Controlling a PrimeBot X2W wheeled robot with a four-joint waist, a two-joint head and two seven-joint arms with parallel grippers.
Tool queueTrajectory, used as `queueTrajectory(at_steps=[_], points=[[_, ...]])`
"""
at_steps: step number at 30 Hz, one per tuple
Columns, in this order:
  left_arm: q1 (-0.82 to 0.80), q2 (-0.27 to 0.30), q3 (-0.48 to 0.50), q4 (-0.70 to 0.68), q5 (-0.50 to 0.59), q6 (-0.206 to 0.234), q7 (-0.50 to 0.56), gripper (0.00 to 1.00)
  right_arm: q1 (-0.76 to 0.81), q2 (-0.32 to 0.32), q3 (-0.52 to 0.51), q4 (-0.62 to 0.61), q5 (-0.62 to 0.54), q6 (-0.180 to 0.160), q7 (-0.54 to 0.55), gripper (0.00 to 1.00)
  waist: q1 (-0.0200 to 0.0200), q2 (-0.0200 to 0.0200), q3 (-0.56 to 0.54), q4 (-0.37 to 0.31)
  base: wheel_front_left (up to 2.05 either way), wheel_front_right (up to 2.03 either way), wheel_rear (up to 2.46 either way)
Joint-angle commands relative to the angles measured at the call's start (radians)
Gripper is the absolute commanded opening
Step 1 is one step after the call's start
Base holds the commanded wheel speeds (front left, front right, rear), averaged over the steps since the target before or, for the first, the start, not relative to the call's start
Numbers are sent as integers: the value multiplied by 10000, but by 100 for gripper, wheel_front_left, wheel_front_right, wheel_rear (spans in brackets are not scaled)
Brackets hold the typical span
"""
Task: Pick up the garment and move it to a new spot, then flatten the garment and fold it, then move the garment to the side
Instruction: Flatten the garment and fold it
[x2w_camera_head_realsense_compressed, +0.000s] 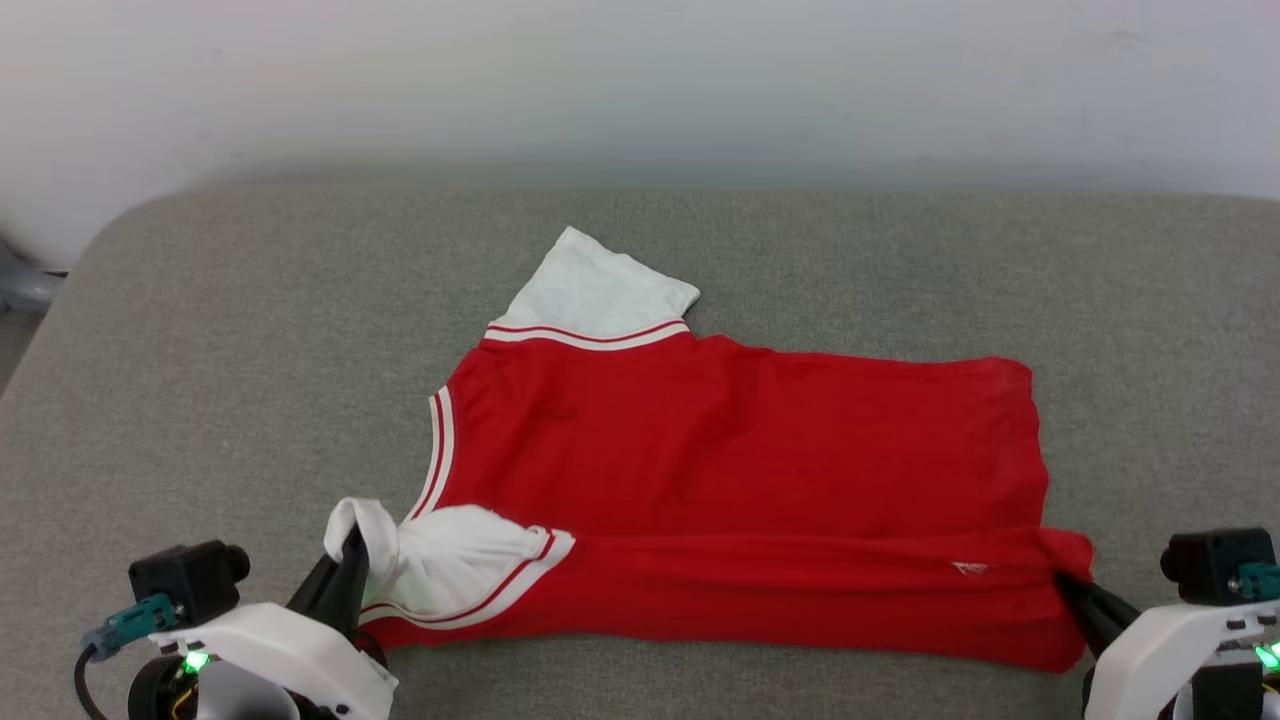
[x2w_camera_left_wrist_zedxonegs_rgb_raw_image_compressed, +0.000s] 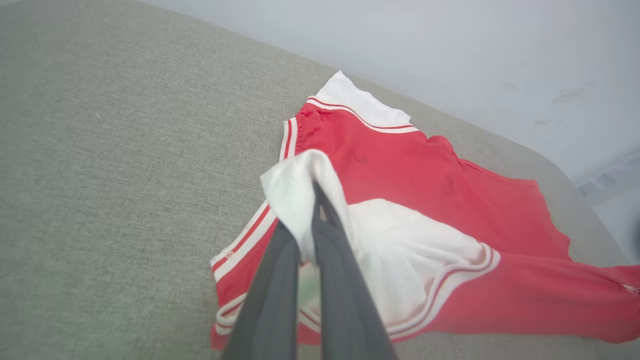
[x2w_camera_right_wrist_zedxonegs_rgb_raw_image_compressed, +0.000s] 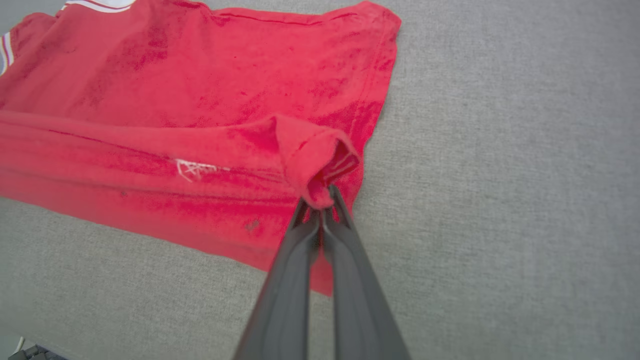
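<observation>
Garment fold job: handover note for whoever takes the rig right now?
Left pincer: shut on the near white sleeve.
Right pincer: shut on the near hem corner.
Garment: spread lengthwise on the grey cushion, far sleeve flat.
Done: laid out mostly flat; a crease runs between the two grips.
To do: finish the fold, then move it aside.

Red garment lies spread on grey cushion; pale wall beyond. White sleeve bunched in left claw, pinched tight.
</observation>
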Motion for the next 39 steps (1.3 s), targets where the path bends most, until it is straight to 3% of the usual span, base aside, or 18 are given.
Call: queueTrajectory(at_steps=[1, 8, 17, 18, 19, 20, 21, 25, 31, 36, 39], points=[[-162, -53, 13, 76, 52, -55, -59, 0, -138, -73, 17, 56, -70, -18, -34, 0, -2, -1, 401, -81, 0, 0, 0], [-1558, -687, -109, 1646, 108, -895, -494, 0, -1336, -160, 304, 752, -219, -16, -177, 0, -2, -1, 1378, -31, 0, 0, 0], [-2385, -1389, -648, 3838, -221, -1933, -97, 0, -1543, 13, 500, 2159, -261, -16, -484, 0, -2, -1, 1675, 134, 0, 0, 0], [-2429, -1438, -690, 4021, -246, -2036, -37, 4, -1543, 31, 521, 2266, -253, -16, -562, 13, -2, -1, 1651, 140, 0, 0, 0], [-2485, -1479, -724, 4173, -278, -2116, -27, 31, -1548, 64, 507, 2342, -223, -16, -659, 34, -2, -1, 1621, 145, 0, 0, 0], [-2525, -1540, -721, 4305, -311, -2165, -62, 79, -1540, 87, 492, 2421, -184, -15, -782, 62, -2, -1, 1554, 146, 0, 0, 0], [-2559, -1585, -711, 4401, -300, -2206, -116, 100, -1525, 103, 487, 2447, -163, -16, -978, 100, -2, -1, 1481, 151, 0, 0, 0], [-2613, -1553, -536, 4702, -288, -2181, -434, 100, -1484, 143, 500, 2216, -102, -15, -2148, 100, -2, -1, 1129, 152, 0, 0, 0], [-2488, -894, -365, 4563, -148, -1922, -275, 100, -1216, 383, 319, 1786, -422, -13, -3877, 100, -2, -1, 419, 81, 0, 0, 0], [-2331, -192, -184, 3886, -222, -1399, 356, 100, -877, 675, 134, 1416, -775, -13, -4108, 100, -2, -1, -110, -46, 0, 0, 0], [-2241, 325, -223, 3275, -499, -1237, 1352, 100, -689, 863, 83, 1200, -863, -13, -3976, 100, -2, -1, -276, -142, 0, 0, 0]])
